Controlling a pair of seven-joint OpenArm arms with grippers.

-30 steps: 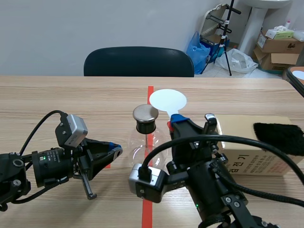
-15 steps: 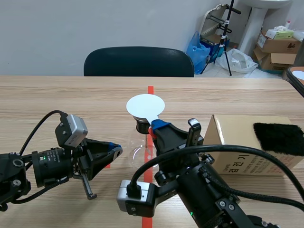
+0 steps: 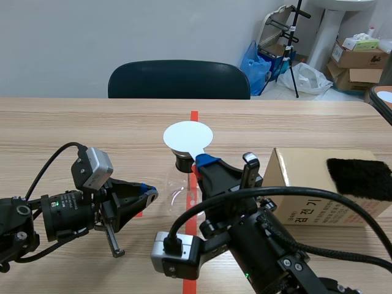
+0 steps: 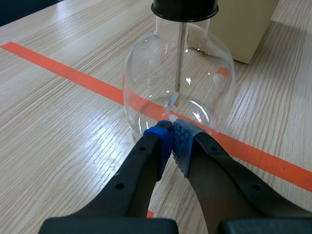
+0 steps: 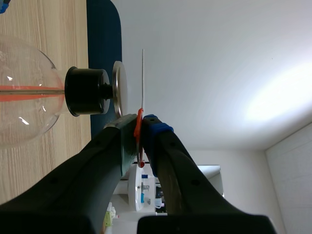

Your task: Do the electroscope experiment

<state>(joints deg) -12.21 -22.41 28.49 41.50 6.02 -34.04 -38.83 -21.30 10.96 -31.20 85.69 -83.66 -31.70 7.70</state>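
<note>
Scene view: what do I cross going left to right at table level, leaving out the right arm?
left gripper → glass flask with the white disc above it → cardboard box → black pad on the box's right end.

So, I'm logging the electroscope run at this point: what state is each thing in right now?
Flask: upright, stoppered.
Metal cap: on the stopper, untouched.
White disc: held over the metal cap, small gap.
Right pincer: shut on the white disc's handle.
Left pincer: shut on nothing, tips by the flask's base.
Black cloth: lying on the box.
</note>
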